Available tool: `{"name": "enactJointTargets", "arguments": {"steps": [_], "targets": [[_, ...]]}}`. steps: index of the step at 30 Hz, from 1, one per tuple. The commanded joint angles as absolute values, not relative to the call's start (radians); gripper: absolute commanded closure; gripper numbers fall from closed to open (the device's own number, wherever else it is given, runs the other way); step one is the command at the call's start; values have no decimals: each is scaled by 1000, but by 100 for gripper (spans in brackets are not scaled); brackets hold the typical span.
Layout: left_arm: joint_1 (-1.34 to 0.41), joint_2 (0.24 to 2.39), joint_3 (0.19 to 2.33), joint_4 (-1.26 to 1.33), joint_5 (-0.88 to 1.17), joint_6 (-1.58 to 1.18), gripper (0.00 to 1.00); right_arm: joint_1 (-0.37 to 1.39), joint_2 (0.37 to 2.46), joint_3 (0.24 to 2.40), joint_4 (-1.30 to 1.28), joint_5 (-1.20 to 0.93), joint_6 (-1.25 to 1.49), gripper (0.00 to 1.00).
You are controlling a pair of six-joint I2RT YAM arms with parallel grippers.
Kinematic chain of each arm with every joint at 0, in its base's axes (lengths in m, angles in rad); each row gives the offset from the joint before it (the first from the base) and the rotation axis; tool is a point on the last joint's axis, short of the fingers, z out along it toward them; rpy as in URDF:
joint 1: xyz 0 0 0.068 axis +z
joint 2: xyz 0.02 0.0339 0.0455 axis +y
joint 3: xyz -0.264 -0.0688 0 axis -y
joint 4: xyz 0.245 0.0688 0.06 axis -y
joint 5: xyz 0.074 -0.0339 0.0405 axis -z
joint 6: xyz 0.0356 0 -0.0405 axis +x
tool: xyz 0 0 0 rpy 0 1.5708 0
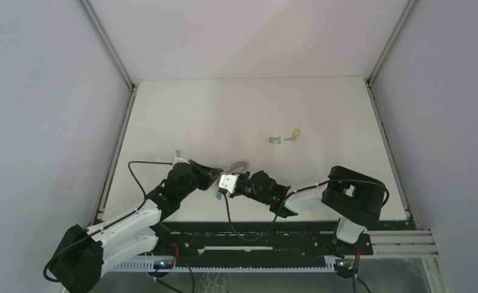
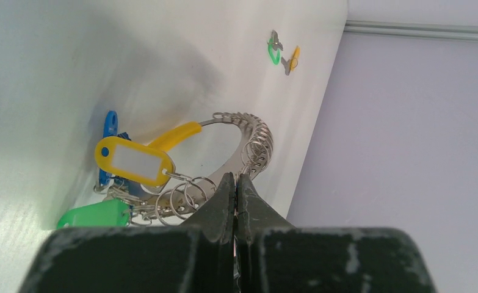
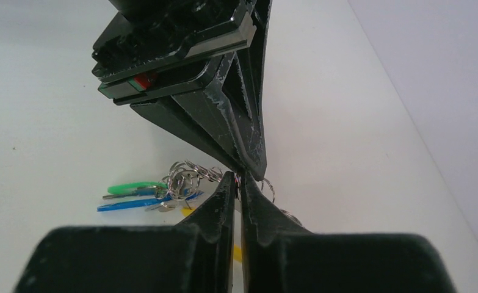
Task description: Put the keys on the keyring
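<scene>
Fingers pressed together, the left gripper pinches the small rings of the keyring, which sits near the tabletop's front edge with a blue key hanging from it. The right gripper, also closed, meets it tip to tip. Farther right, a green key and an orange key lie loose.

We look down from above and behind the arms over the whole table, with the bases nearest us. Our left wrist camera sits close behind the left gripper, facing far and right across the keyring to two loose keys. Our right wrist camera, very near, faces left behind the right gripper. All three views share the keyring.
</scene>
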State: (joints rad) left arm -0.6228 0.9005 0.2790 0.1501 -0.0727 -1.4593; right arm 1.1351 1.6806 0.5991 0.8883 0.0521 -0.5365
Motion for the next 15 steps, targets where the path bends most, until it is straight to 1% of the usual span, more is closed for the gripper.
{"name": "enactJointTargets", "arguments": {"steps": [1,3,5,9,15], "targets": [[-631,871,285,209,-70,-1483,100,1144,1665,627,871,101,-547,100],[-631,860,275,205,-83,-1475,100,1135,1638,621,825,88,-540,100],[-630,842,265,201,-99,-1452,95,1114,1595,607,788,48,-518,100],[-630,788,249,184,-139,-1346,79,1025,1506,570,723,-146,-427,100],[-629,702,223,230,-150,-1053,57,863,1398,554,622,-450,-339,100]]}}
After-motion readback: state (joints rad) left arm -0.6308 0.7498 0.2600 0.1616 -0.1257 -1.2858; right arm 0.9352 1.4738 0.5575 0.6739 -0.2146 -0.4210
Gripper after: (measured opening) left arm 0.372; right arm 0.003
